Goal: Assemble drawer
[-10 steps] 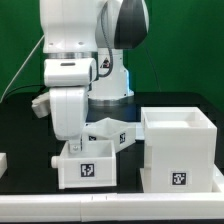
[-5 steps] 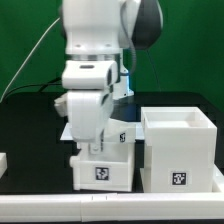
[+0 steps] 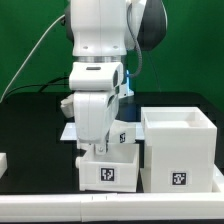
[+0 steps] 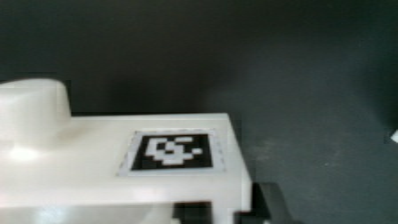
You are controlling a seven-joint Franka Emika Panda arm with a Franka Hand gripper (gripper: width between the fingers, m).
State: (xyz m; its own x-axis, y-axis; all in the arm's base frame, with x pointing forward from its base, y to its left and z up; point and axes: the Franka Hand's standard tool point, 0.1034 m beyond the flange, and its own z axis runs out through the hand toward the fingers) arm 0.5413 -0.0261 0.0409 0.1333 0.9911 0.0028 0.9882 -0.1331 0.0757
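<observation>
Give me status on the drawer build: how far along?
Early. Done: nothing inserted yet; the casing stands separate. In hand: the gripper is shut on the front tray, which sits beside the casing, outside it. Left: insert that tray, then the second tray behind it.

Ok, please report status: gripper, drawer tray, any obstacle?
Gripper shut on front tray, at its wall. Tray upright, close beside casing, on exterior view's left. Second tray behind it; nothing between tray and casing.
</observation>
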